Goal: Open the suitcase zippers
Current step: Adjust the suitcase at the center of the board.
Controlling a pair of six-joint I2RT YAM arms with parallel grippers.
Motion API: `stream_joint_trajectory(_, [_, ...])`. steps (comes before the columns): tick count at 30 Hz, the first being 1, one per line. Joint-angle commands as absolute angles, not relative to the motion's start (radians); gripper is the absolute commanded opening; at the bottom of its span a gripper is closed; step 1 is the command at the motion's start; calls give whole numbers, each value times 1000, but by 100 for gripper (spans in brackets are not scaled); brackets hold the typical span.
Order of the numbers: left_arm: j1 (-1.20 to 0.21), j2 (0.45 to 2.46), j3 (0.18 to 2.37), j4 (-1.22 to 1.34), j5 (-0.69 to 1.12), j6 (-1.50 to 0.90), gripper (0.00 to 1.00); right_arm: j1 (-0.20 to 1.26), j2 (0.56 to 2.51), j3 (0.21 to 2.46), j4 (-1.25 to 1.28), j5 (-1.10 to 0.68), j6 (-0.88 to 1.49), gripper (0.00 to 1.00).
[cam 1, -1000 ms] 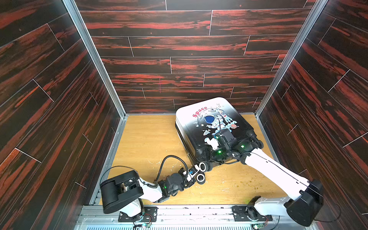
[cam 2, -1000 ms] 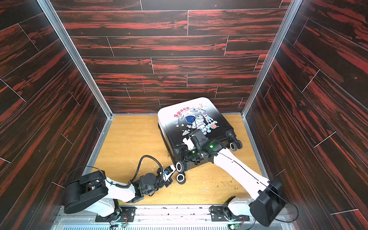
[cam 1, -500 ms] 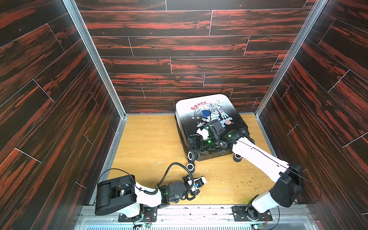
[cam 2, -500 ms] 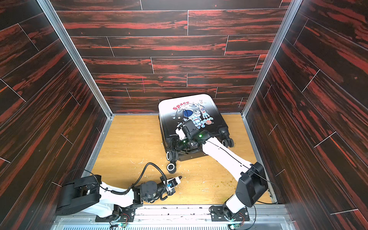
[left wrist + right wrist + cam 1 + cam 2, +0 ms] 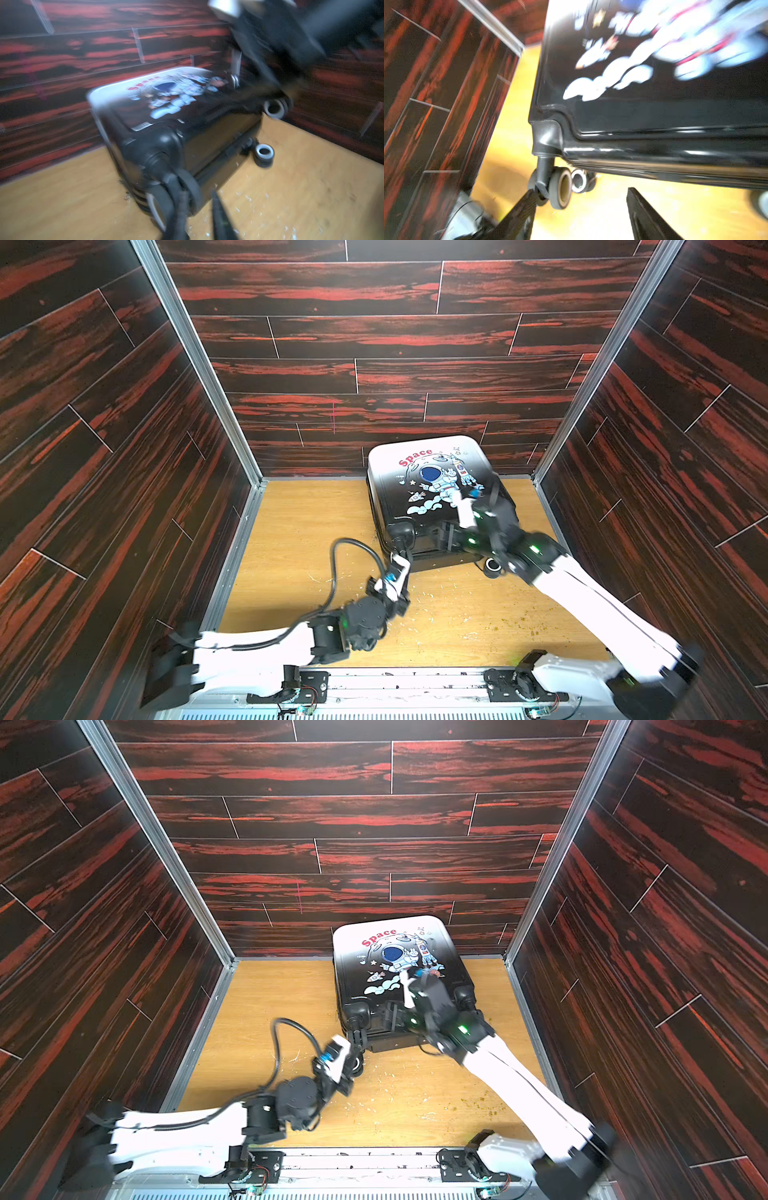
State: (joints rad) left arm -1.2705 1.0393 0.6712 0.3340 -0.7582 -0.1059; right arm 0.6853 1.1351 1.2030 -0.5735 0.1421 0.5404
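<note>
The suitcase [image 5: 432, 489] [image 5: 395, 965] lies flat, astronaut lid up, at the back of the wooden floor, wheels toward me. My left gripper [image 5: 398, 566] [image 5: 199, 209] sits at the near-left wheel [image 5: 176, 187]; its jaws stand apart, one finger in front of the wheel, nothing gripped. My right gripper [image 5: 442, 537] [image 5: 581, 201] hovers over the case's wheel end, wide open and empty. The zippers show only as a blurred dark band along the side [image 5: 654, 164]; no pull can be made out.
The back wall [image 5: 374, 406] is right behind the case and the right wall [image 5: 623, 489] is close beside it. The left arm's black cable [image 5: 353, 545] loops above the floor [image 5: 299, 539]. Pale chips litter the boards near the front rail [image 5: 395, 680].
The case slid back toward the wall and turned a second ago, then stayed. My left gripper moved from the front up to the near-left wheel and opened. The right jaws widened.
</note>
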Motion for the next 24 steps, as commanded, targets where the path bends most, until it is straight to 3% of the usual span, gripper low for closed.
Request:
stream_joint_trajectory(1, [-1235,1034,783,-56,-890,-341,58,686,1067,1107,-548,269,466,73])
stream_joint_trajectory(3, [-1195,1071,907,-256,-924,-540,73,686,1046,1079,-568,269,465,74])
stream_joint_trajectory(5, [-1166,1127,1029,-419,-847,-632,76,686,1023,1053,-580,254,478,75])
stream_joint_trajectory(11, [-1165,1230,1194,-553,-632,-794,80,686,936,985,-581,228,507,75])
stream_joint_trajectory(19, [-1102,1425,1368,-755,-587,-969,80,686,901,942,-582,151,541,75])
stream_joint_trajectory(24, [-1033,1503,1379,-735,-493,-1016,76,692,857,843,-476,93,520,75])
